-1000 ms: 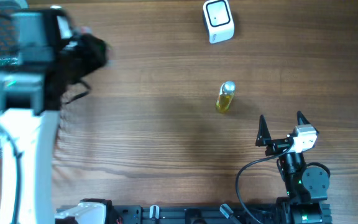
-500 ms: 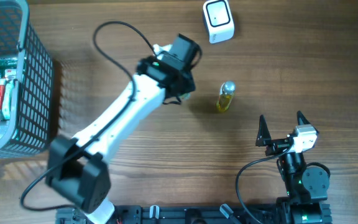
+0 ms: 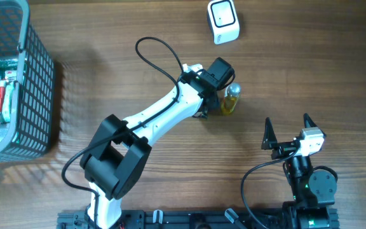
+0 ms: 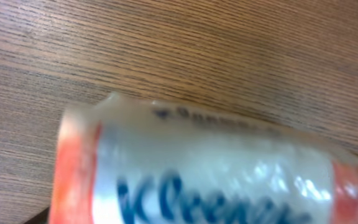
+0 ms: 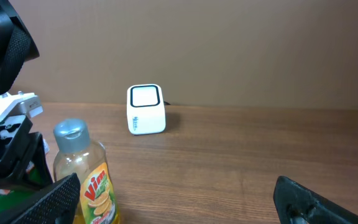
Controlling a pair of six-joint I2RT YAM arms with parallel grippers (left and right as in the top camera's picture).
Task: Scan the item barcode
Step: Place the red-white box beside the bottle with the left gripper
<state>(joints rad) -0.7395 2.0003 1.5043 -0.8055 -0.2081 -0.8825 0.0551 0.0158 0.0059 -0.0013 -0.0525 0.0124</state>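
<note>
At the far left the grey wire-mesh basket sat with its other packets inside, well apart from the work. My left arm lay stretched across the wooden desk to the middle, I judge to set the item down. The clear plastic tissue pack with orange ends and blue lettering filled my left wrist view, close under the camera with bare desk beyond it. My left jaws did not show there, so I could not tell whether they gripped the pack or stood loose around it. Its long axis ran across that view, the left end a little higher, an orange end at either side, the lettered face toward my camera. No barcode showed on that face. The white box-shaped barcode scanner stood at the far edge, apart from the pack. The yellow dish-soap bottle with a grey cap stood just beside my left wrist. My right jaws were spread wide, holding nothing, near my base.
</note>
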